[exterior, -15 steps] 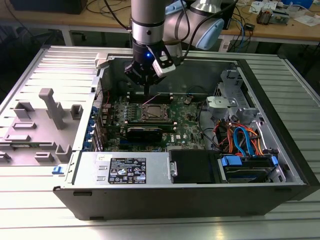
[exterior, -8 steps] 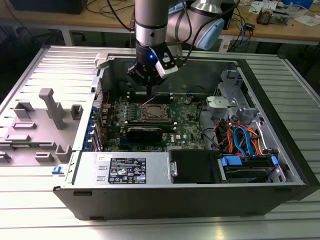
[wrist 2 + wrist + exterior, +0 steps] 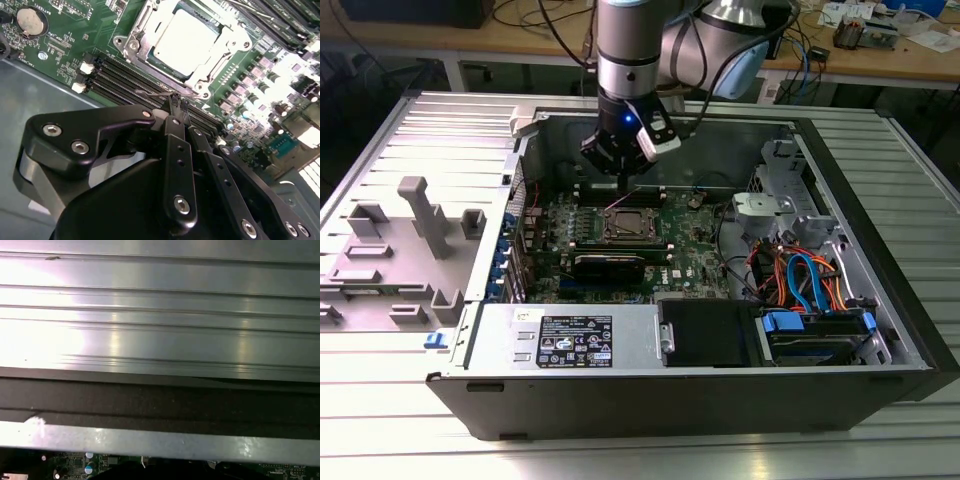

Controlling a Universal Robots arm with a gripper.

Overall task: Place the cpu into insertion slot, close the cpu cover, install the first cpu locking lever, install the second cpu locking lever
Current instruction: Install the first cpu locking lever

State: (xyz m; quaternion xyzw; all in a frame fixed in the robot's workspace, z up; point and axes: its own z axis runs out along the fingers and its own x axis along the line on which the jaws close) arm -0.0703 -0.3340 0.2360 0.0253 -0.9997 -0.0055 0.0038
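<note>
- Ribbed metal counter (image 3: pixel 650 455) in the foreground carries an open black computer case (image 3: pixel 620 400), lying on its side.
- At the case's near edge there is a silver power supply with a black label (image 3: pixel 575 340) covered in fine print and small marks. The print is too small to make out.
- Toward the exterior view's right is a drive bay with a bundle of blue and orange cables (image 3: pixel 807 278).
- On the exterior view's left, outside the case, grey plastic fixtures (image 3: pixel 425 215) stand on the counter.
- Mid-case is the green motherboard (image 3: pixel 695 245). White lettering is printed beside a coin battery (image 3: pixel 30 22) in the second wrist view.
- The insertion slot (image 3: pixel 131 46) sits mid-board. The cpu (image 3: pixel 187 37) lies flat inside it, its pale metal top showing.
- The cpu cover (image 3: pixel 149 24) is down flat around the chip, which shows through the window.
- Black memory slots (image 3: pixel 120 75) run alongside the socket.
- The hand (image 3: pixel 177 102) hangs just beside the socket's edge, fingertips drawn together. A thin wire lever (image 3: pixel 150 93) meets the tips, but I cannot tell if it is pinched.
- In the exterior view the hand (image 3: pixel 623 185) is just behind the socket, and a blue light glows on the wrist.
- Beyond the case are wooden benches (image 3: pixel 920 60) strewn with cables.
</note>
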